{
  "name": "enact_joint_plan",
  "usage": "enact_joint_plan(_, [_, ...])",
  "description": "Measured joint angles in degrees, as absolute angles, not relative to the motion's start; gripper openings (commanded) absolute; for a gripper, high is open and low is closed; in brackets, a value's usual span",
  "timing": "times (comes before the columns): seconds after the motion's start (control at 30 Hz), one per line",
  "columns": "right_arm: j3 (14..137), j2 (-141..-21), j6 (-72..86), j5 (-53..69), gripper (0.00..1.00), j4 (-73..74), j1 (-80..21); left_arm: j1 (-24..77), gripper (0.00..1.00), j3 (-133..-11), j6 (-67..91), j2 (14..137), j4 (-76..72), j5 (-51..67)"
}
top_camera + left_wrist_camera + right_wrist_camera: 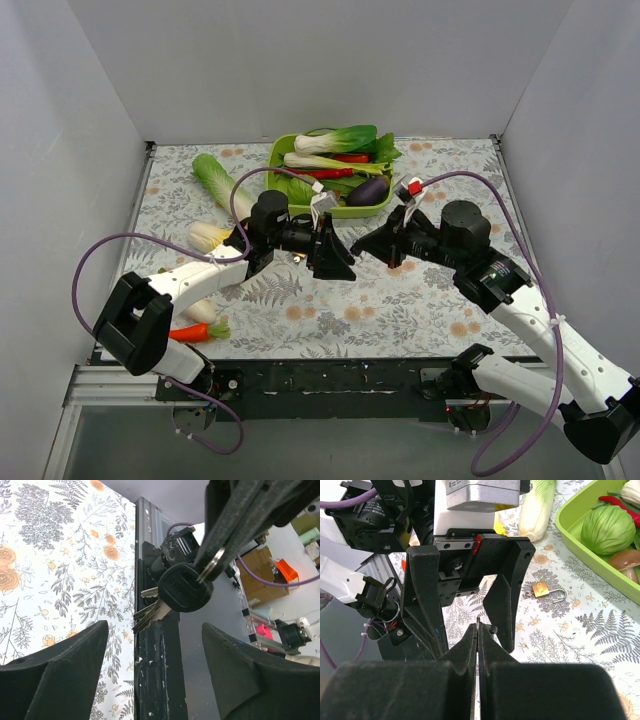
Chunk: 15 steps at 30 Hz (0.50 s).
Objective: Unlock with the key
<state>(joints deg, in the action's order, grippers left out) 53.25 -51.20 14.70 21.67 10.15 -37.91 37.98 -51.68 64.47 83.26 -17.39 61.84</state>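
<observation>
From above, the two arms meet nose to nose over the flowered table (400,310). The left gripper (335,255) and the right gripper (372,245) sit just apart at the centre. Behind them is a green tray (355,211) heaped with vegetables. A napa cabbage (218,183) lies to its left, and a carrot (190,332) is down by the left arm's base. The key itself is too small to pick out from up here.

Over to the left wrist camera, and there it is! The key (185,587), with its black head, dangles in mid-air off a silver ring (214,564). Bare silver blades (150,615) hang beside it. The right arm's dark fingers (245,515) come in from the top and pinch that ring. The left fingers (65,680) stand wide apart at the bottom of the view, with nothing touching them and the key hanging beyond the gap.

Now the right wrist camera. Its own fingers are pressed tight together, and a thin sliver of metal shows at their tips. Facing them, the left pincer gapes, one finger on either side of those tips. On the table behind lies a brass padlock (541,588) with its shackle swung open, near the tray's rim and well apart from the key.
</observation>
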Motion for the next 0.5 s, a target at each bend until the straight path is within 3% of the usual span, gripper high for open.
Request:
enact_joint_plan(0.13, [53.25,-51.22,14.85,22.85,0.01,10.13,-37.47,37.98,0.77,-51.68,63.75,83.13,-16.56,59.16])
enact_joint_plan(0.37, [53.25,-51.64,15.14,25.39,0.01,10.11,-36.71,37.71,0.64,-51.46,63.42,81.28,-17.1,56.27])
enact_joint_plan(0.5, [53.23,-52.14,15.31,26.26,0.01,10.11,-36.38,37.6,0.51,-51.16,63.61,80.25,-18.46,56.38])
